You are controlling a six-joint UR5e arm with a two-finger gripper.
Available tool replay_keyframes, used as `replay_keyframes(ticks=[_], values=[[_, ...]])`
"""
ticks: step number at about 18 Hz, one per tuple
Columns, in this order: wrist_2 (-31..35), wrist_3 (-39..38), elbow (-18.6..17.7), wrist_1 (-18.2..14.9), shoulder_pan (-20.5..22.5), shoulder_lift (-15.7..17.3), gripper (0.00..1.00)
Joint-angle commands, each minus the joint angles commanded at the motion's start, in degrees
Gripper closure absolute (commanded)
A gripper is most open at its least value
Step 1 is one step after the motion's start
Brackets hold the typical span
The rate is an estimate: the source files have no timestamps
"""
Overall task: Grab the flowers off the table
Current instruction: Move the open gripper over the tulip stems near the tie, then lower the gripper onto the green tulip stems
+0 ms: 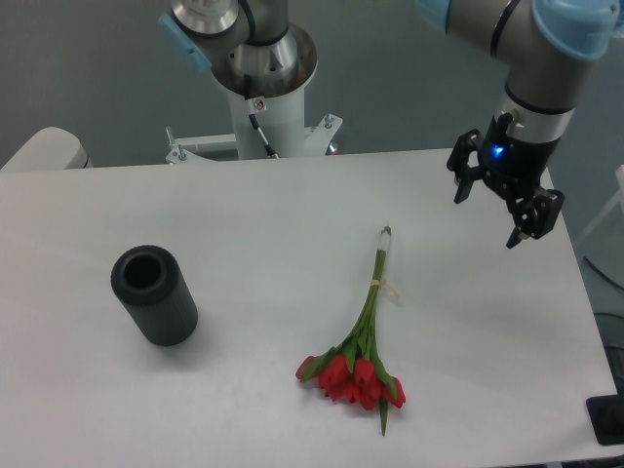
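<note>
Red-budded flowers flat on smooth white table; black claw spread.

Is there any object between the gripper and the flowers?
Nothing visible. The black two-finger gripper, jaws open, hangs right of the red tulip bunch; only bare white table lies between. The dark cylinder stands far left.

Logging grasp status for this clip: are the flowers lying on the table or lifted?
Lying flat on the table. The flowers rest untouched; the open hand hovers apart.
</note>
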Motion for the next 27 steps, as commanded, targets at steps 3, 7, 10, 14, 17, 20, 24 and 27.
replay_keyframes(ticks=[3, 7, 10, 14, 17, 20, 24, 27], values=[[-0.1, -3.4, -0.1, 0.4, -0.6, -0.2, 0.0], [0.0, -6.5, -1.5, 1.1, -3.2, -0.4, 0.0], [-0.3, -11.1, -3.9, 2.8, -3.5, 0.0, 0.0], [-0.2, -22.0, -8.6, 9.5, -7.2, 0.1, 0.0], [0.1, -32.5, -12.6, 17.0, -11.3, -0.4, 0.0], [0.1, -39.8, -16.9, 20.7, -12.0, -1.1, 0.0], [0.2, -44.3, -21.4, 26.5, -12.0, -3.2, 0.0], [0.2, -44.6, -21.6, 27.7, -11.9, -4.8, 0.0]])
